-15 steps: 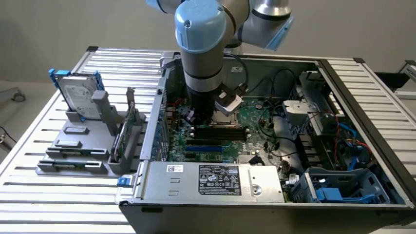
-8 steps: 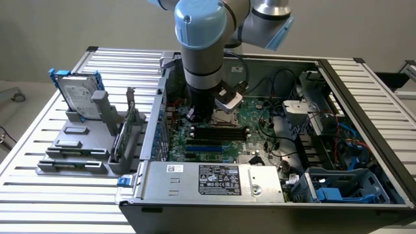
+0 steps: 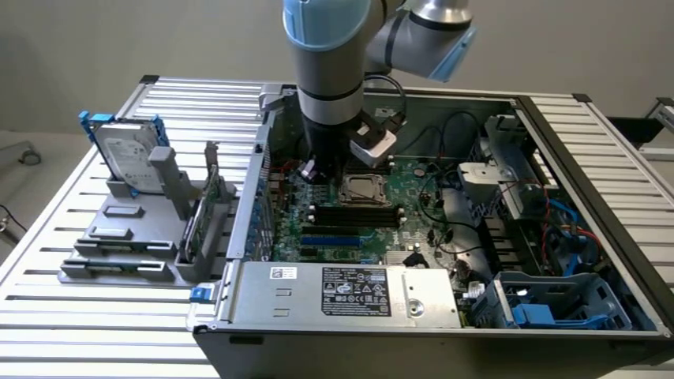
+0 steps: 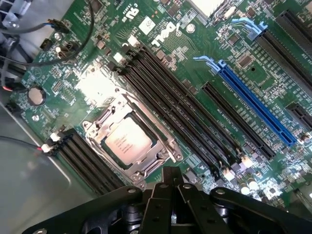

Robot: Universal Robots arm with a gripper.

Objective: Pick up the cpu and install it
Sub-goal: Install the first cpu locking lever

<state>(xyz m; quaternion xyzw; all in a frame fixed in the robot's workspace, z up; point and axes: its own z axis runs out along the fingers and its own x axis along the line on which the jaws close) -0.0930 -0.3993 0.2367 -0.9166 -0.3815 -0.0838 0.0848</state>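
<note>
the tool (image 4: 171,187) is closed with nothing between its fingers, hanging over the motherboard (image 4: 204,73) inside the open computer case (image 3: 548,158) on the bench (image 3: 95,316). the cpu (image 4: 127,141) sits flat in the socket (image 4: 130,140), just beside the tool tip and near the black memory slots (image 4: 180,112).

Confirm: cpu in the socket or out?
In. The cpu lies flat inside the socket's metal frame on the motherboard, silver top facing up.

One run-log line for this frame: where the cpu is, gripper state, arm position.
cpu: seated in socket on motherboard | gripper: shut, holding nothing, just beside socket | arm: reaching down into the open computer case
</note>
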